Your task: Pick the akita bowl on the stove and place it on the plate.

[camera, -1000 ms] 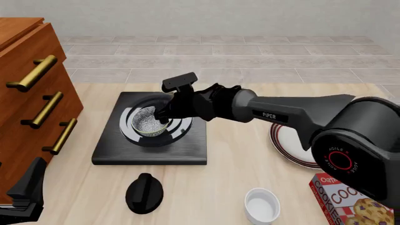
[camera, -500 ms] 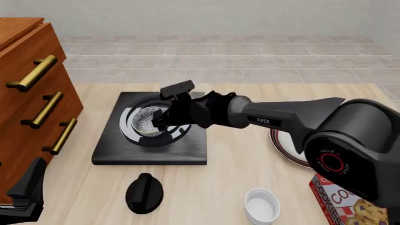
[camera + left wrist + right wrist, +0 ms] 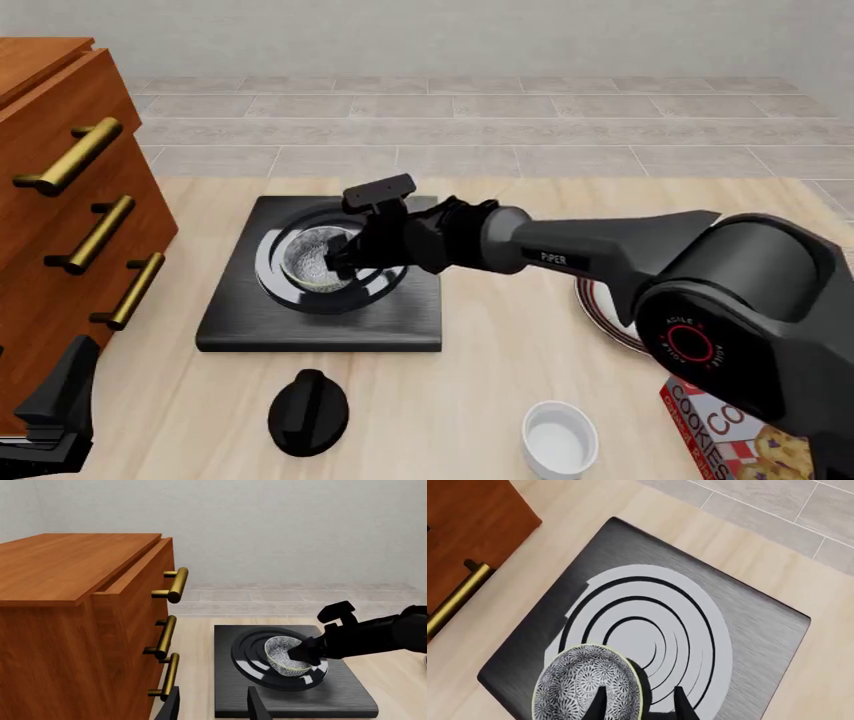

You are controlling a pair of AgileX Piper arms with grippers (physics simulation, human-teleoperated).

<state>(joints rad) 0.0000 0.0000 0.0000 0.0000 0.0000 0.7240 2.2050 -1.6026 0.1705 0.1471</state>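
Observation:
The akita bowl [image 3: 312, 256] is on the stove [image 3: 400, 322], over the burner rings, tipped toward the cabinet side; its speckled inside also shows in the right wrist view [image 3: 584, 682] and the left wrist view [image 3: 283, 652]. My right gripper [image 3: 342, 262] is down at the bowl's right rim. Its fingers [image 3: 600, 700] are apart: one over the bowl's inside, one outside the wall. The plate [image 3: 611, 318] lies to the right, mostly hidden by my right arm. My left gripper [image 3: 54, 415] hangs open and empty at the near left.
A wooden cabinet [image 3: 67, 200] with brass handles fills the left side, close to the stove. A black knob [image 3: 308, 412], a white ramekin [image 3: 561, 437] and a cookie box [image 3: 734, 435] sit along the near edge of the table.
My right gripper has come down and a little left onto the bowl's rim. The bowl has shifted slightly up and left and tipped. The left arm has stayed still.

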